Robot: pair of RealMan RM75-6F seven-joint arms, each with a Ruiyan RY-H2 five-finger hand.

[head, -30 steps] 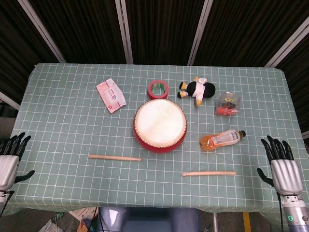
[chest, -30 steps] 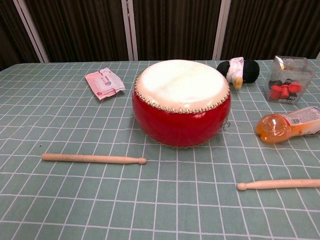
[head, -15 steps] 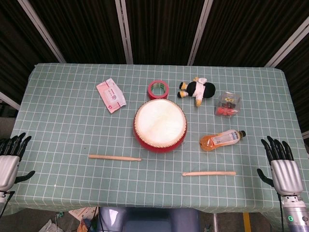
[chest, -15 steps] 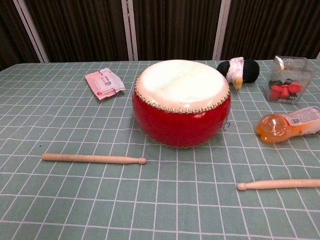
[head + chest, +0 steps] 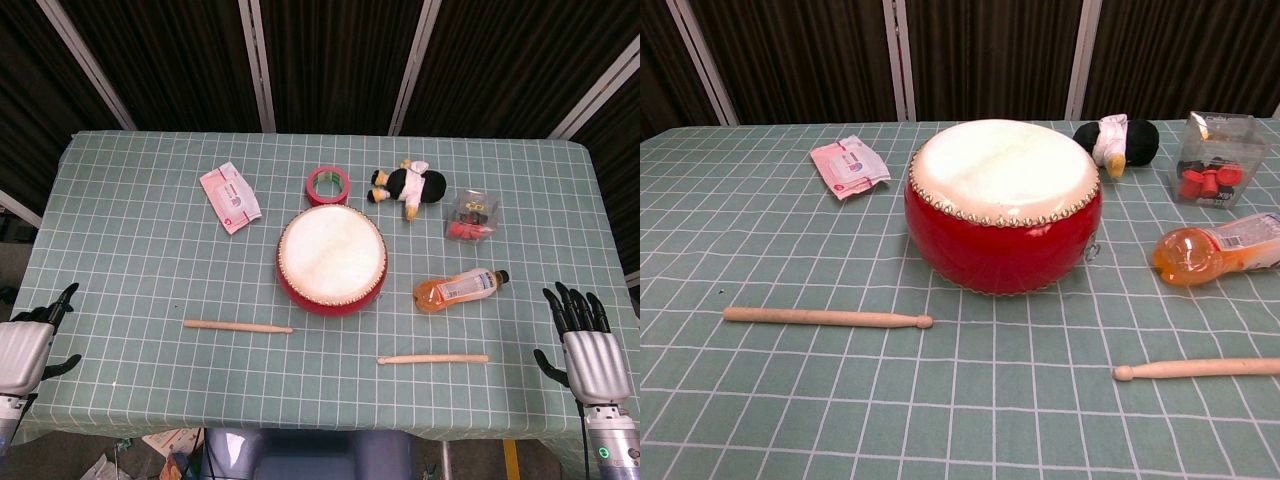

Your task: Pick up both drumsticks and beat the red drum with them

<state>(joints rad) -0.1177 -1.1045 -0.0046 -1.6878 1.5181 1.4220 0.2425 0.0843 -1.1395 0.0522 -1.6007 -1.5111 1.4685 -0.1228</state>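
Note:
The red drum (image 5: 331, 258) (image 5: 1002, 205) with a pale skin stands upright mid-table. One wooden drumstick (image 5: 237, 326) (image 5: 827, 318) lies flat in front of it to the left, the other drumstick (image 5: 433, 358) (image 5: 1196, 369) lies flat to the front right. My left hand (image 5: 24, 350) hovers off the table's left front corner, holding nothing, fingers stretched out. At the right front corner my right hand (image 5: 583, 342) is open with fingers spread, well right of the second drumstick. Neither hand appears in the chest view.
Behind the drum lie a pink wipes packet (image 5: 230, 197), a red tape roll (image 5: 327, 185), a black-and-white plush toy (image 5: 408, 186) and a clear box with red pieces (image 5: 472, 217). An orange drink bottle (image 5: 458, 289) lies on its side right of the drum.
My left hand has shifted a little to the right and turned, so fewer fingers show. The right hand, drum and drumsticks have stayed put.

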